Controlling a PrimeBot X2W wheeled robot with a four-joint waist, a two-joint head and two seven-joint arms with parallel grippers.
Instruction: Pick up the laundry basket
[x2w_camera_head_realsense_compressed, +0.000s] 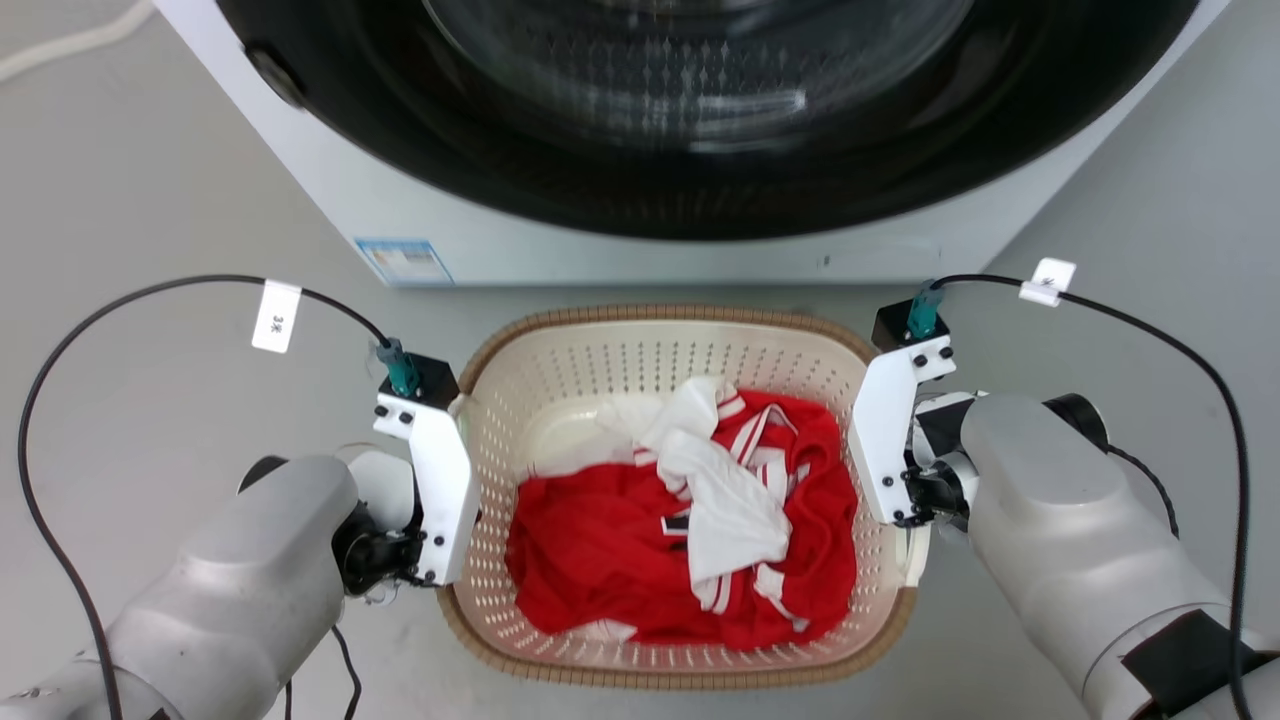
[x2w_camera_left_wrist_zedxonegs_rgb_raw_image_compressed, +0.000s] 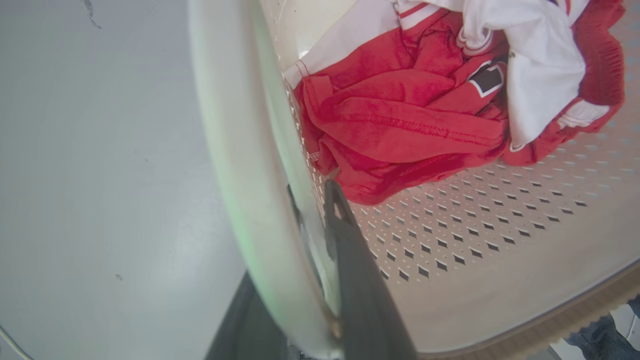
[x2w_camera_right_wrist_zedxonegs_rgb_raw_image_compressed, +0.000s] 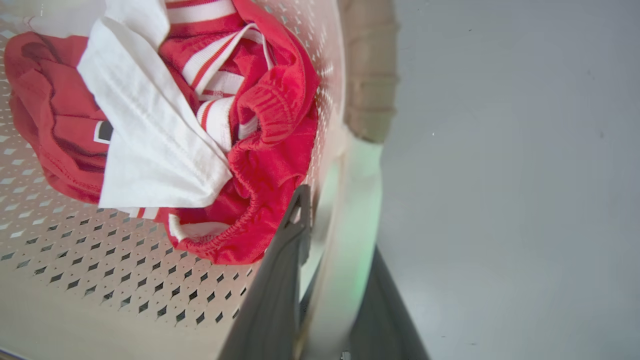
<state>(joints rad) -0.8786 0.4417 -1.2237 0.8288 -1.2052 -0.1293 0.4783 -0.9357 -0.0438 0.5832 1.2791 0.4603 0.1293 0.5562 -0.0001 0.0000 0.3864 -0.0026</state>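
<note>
I see a cream, perforated plastic laundry basket (x2w_camera_head_realsense_compressed: 660, 313) with a brown woven-look rim. It sits just in front of a white front-loading washing machine (x2w_camera_head_realsense_compressed: 640, 255), with pale grey floor (x2w_camera_head_realsense_compressed: 150, 200) around it. Crumpled red and white clothes (x2w_camera_head_realsense_compressed: 600, 550) lie inside. My left tool (x2w_camera_left_wrist_zedxonegs_rgb_raw_image_compressed: 310, 210) straddles the basket's left side at its white loop handle (x2w_camera_left_wrist_zedxonegs_rgb_raw_image_compressed: 225, 150), one dark finger inside and one outside, clamped on it. My right tool (x2w_camera_right_wrist_zedxonegs_rgb_raw_image_compressed: 330, 220) grips the right side's white handle (x2w_camera_right_wrist_zedxonegs_rgb_raw_image_compressed: 355, 200) the same way.
</note>
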